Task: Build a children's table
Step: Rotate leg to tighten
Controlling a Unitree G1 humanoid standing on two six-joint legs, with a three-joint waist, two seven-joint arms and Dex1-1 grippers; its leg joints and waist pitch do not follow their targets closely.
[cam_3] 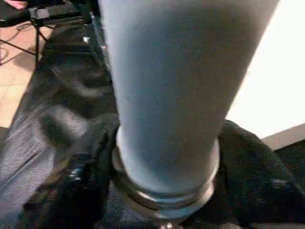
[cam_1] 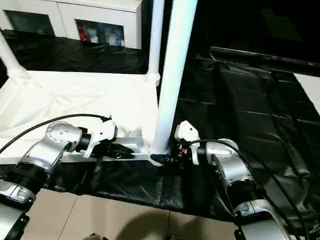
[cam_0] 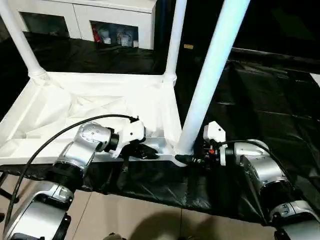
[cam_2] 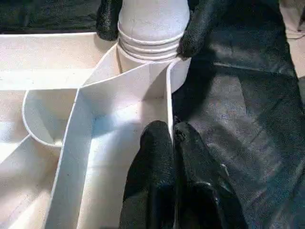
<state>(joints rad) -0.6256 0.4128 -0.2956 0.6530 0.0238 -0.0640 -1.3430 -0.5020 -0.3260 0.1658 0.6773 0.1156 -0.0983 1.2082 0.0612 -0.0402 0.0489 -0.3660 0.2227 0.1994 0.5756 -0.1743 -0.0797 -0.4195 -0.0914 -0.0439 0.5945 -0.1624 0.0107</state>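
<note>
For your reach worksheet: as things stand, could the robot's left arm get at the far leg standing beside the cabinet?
Probably not. The left gripper is shut on the tabletop's near rim, and the far leg stands across the whole tabletop, at its opposite corner.

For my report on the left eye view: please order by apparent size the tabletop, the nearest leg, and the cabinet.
1. tabletop, largest in the picture.
2. cabinet, though it is far away and cut by the frame.
3. nearest leg, smallest, though closeness to the camera enlarges it.
</note>
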